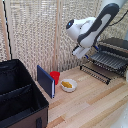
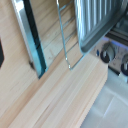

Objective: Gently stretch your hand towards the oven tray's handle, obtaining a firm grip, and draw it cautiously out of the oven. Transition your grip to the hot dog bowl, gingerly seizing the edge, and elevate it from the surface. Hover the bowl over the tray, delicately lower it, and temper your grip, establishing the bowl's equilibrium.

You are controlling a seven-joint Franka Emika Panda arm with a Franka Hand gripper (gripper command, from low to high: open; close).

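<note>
On the worktop (image 1: 90,100), the hot dog bowl (image 1: 68,85) sits beside a red cup (image 1: 55,76). Farther back, the oven tray (image 1: 106,60) projects from the oven (image 1: 116,47), its handle (image 1: 95,71) at the front. The gripper (image 1: 79,51) hovers near that; the jaws are open.

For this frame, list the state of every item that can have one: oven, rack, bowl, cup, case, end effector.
Dark boxy toaster oven: door down, open.
Dark wire oven tray: drawn out at the front.
Small white bowl: on the wooden table, yellow-orange food inside, not held.
Red cup: upright beside the bowl.
Black case: open.
End effector: near the tray; open.
</note>
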